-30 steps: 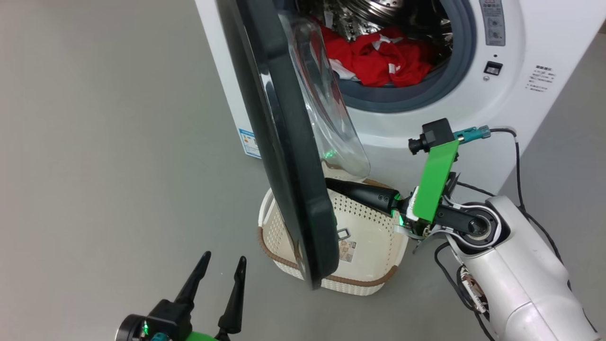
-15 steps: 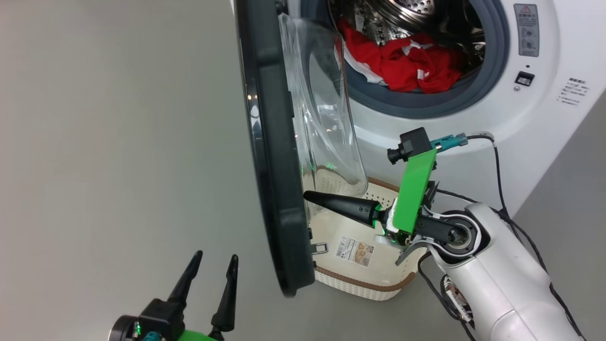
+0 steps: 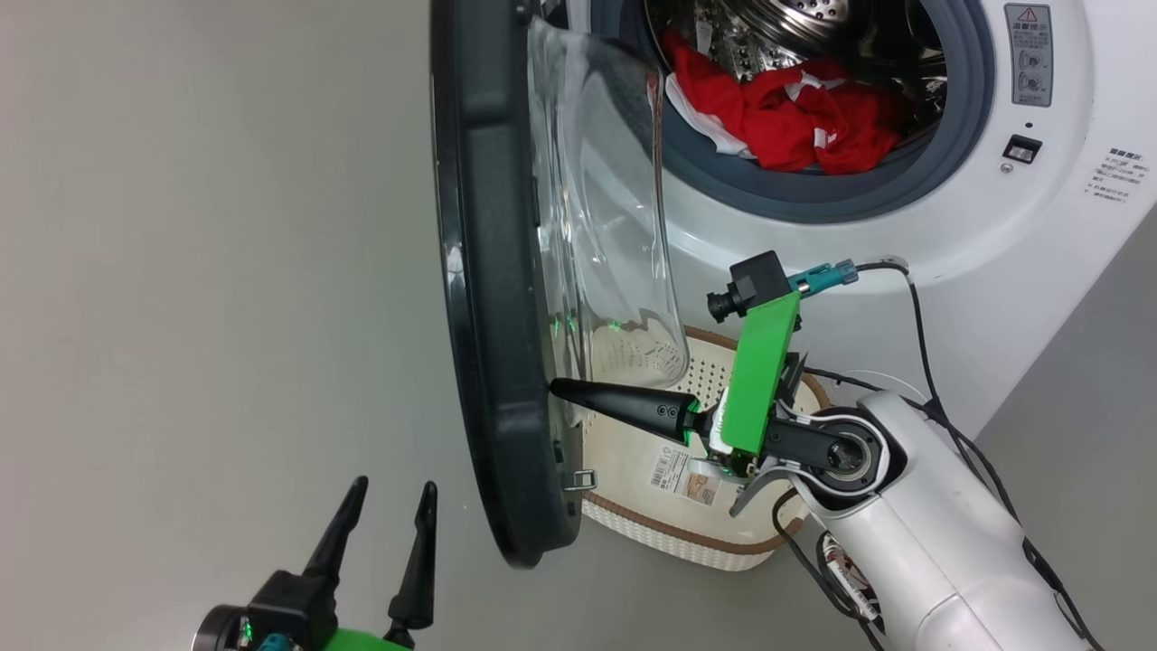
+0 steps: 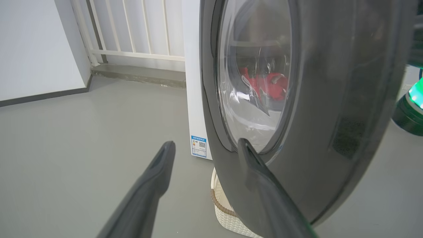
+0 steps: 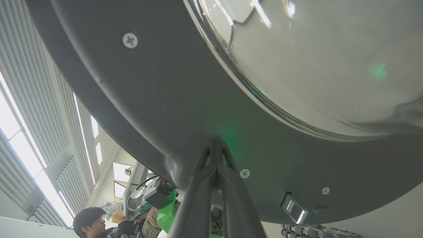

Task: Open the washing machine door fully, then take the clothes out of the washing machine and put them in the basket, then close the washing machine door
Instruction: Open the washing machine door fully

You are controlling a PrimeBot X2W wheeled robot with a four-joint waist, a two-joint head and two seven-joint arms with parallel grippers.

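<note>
- The washing machine (image 3: 1012, 271) stands at the far right, its round opening ringed by a grey rubber seal (image 3: 972, 117).
- Inside the steel drum (image 3: 813, 23) lie the clothes (image 3: 795, 122), a red bundle with white parts. It is heaped at the front of the drum and rests against the lower edge of the seal.
- The washing machine door (image 3: 488, 271) is swung out on the left side of the opening and shows nearly edge-on in the head view. Its clear glass bowl bulges to the right, toward the machine.
- The basket (image 3: 678, 531) sits on the floor (image 3: 181, 271) just in front of the machine, below the opening. Its left part is under the door's lower edge.
- A paper label (image 3: 682, 475) lies on the bottom of the basket.
- The right end effector (image 3: 565, 391) reaches left above the basket with its fingers pressed together, holding nothing. In the right wrist view its tips (image 5: 216, 145) are against the door's dark inner rim, below the glass.
- The left end effector (image 3: 393, 488) hangs over the floor near the left of the door. Its fingers are spread wide and hold nothing.
- In the left wrist view the clothes show through the door glass, and a small blue label (image 4: 198, 146) sits low on the machine's side.
</note>
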